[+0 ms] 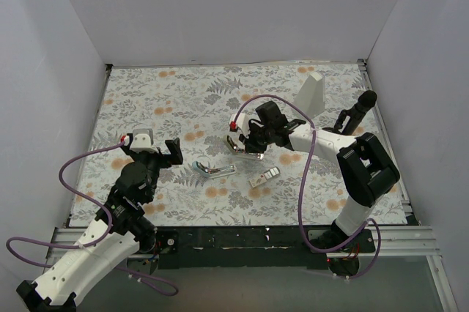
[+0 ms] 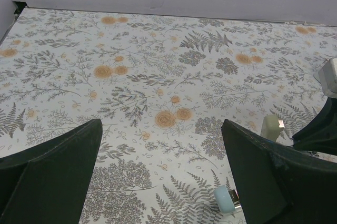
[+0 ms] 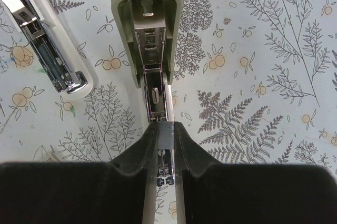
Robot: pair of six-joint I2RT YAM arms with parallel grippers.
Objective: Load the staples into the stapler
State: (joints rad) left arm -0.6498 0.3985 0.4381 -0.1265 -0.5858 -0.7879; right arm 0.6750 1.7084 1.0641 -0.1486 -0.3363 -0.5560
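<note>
My right gripper [image 3: 166,127] is shut on a short silver strip of staples [image 3: 166,135]. It holds the strip just over the silver channel of a beige-olive stapler [image 3: 147,19] that lies open below it. The light blue stapler [image 3: 50,50] lies open to that one's left, its metal channel bare. From above, the right gripper [image 1: 246,139] is over the beige stapler [image 1: 245,151], the blue stapler [image 1: 215,171] sits nearer the arms, and the small cream staple box [image 1: 264,177] lies to its right. My left gripper [image 1: 152,151] stands open and empty left of the blue stapler [image 2: 225,201].
A tall white wedge-shaped block [image 1: 312,94] stands at the back right. Grey walls close in the flowered mat [image 1: 183,99] on three sides. In the left wrist view the beige stapler's end [image 2: 271,127] shows beside the right arm.
</note>
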